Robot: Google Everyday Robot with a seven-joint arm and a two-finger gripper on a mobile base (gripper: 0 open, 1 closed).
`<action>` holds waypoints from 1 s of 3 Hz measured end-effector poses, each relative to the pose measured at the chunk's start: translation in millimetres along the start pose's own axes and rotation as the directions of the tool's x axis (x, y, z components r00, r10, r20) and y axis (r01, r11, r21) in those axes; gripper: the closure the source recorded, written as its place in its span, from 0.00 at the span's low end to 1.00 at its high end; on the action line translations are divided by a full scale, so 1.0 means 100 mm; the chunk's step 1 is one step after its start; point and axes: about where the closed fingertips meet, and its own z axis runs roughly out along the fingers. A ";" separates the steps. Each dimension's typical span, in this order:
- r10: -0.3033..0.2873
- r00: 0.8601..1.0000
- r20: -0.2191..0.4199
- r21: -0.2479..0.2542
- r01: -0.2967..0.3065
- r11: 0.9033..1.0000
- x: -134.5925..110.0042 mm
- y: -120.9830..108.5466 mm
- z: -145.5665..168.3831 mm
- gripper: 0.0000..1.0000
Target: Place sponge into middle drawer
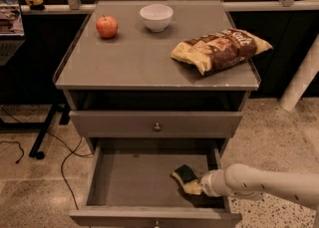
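The middle drawer [124, 182] is pulled open, grey and shallow, with its front edge at the bottom of the camera view. The sponge [183, 174], pale yellow foam with a dark green layer, is tilted inside the drawer at its right side. My gripper [195, 187] reaches in from the right on a white arm and is starting to open at the sponge's yellow end, just above or on the drawer floor. I cannot tell whether the sponge touches the floor.
The closed knobbed drawer [157, 126] sits one tier higher. On the cabinet top lie an apple [106, 26], a white bowl [156, 17] and a crinkled snack bag [219, 49]. Cables [65, 167] run on the floor to the left.
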 end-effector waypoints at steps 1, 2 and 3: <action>0.000 1.000 0.000 0.000 0.000 1.000 0.00 0.00 0.00 0.58; 0.000 1.000 0.000 0.000 0.000 1.000 0.00 0.00 0.00 0.35; 0.000 1.000 0.000 0.000 0.000 1.000 0.00 0.00 0.00 0.11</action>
